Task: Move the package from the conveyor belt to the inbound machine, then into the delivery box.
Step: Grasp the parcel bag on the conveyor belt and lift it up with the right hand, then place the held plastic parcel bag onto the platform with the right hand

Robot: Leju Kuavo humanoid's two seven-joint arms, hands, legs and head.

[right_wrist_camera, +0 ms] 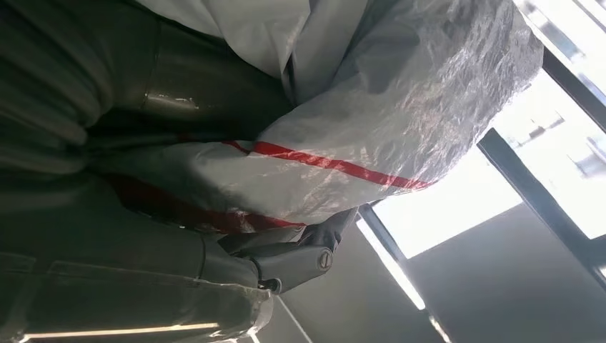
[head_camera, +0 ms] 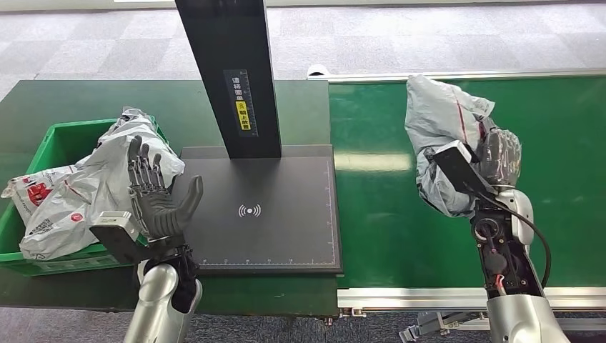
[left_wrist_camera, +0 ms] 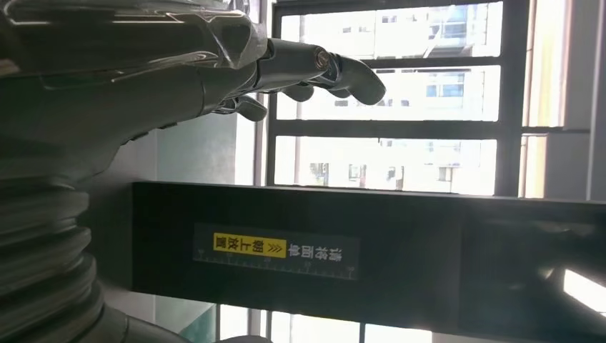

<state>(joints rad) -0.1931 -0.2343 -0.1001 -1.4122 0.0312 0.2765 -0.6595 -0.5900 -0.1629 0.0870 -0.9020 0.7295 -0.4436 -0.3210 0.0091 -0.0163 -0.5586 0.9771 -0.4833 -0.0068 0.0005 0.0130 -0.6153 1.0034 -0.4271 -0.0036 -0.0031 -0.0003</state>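
Two hands up: my right hand (head_camera: 499, 158) grips a crumpled grey package (head_camera: 444, 136), lifted over the green belt (head_camera: 557, 128), apparently clear of it. My left hand (head_camera: 154, 193) is empty, fingers spread, between the scanner plate (head_camera: 286, 229) and the green box (head_camera: 53, 143) of packages.

Crumpled grey package (head_camera: 443, 121) upright above conveyor belt (head_camera: 371, 214).

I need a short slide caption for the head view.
Right hand lifts grey package above green conveyor belt.
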